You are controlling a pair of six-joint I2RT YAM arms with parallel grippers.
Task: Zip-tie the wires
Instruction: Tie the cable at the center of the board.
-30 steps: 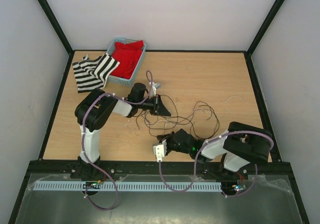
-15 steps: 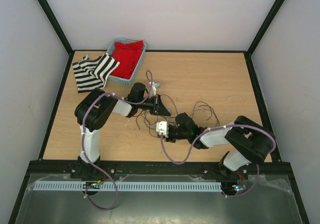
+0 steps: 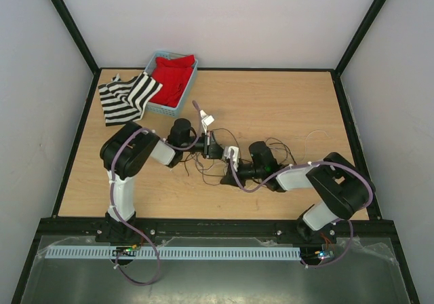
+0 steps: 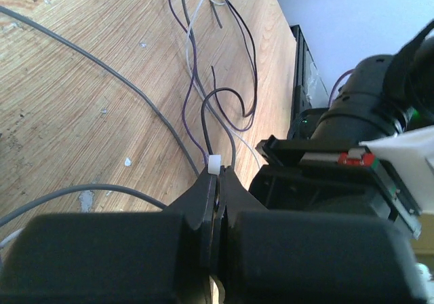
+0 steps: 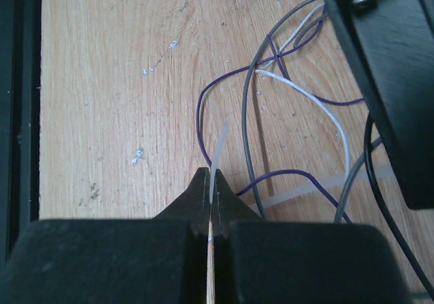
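Pale wood-grain counter (image 3: 285,100) fills the top view, with two black-and-white robot arms reaching in from its near edge and meeting close together near the middle. The left claw (image 4: 214,175) is pressed together, and its tips pinch a small white plastic block, which looks like the head of the thin white plastic zip tie (image 4: 214,164). The right claw (image 5: 209,182) is also pressed together. It nips a narrow, translucent white strip that sticks up just past its tips, and a second pale stretch of strip lies flat on the wood just beside it, under a purple strand. I cannot tell for certain whether the two stretches join. The thin, flexible wires (image 3: 278,156), dark purple, grey, black and a few white ones, curl in loose loops on the counter around and between both claws, spreading mostly toward the right. In the left wrist view, several strands run close beside the pinched white block. At the far left corner sits a light blue plastic basket (image 3: 190,87) holding a crumpled red cloth (image 3: 173,77). A black-and-white striped cloth (image 3: 125,97) lies against the basket's left side.
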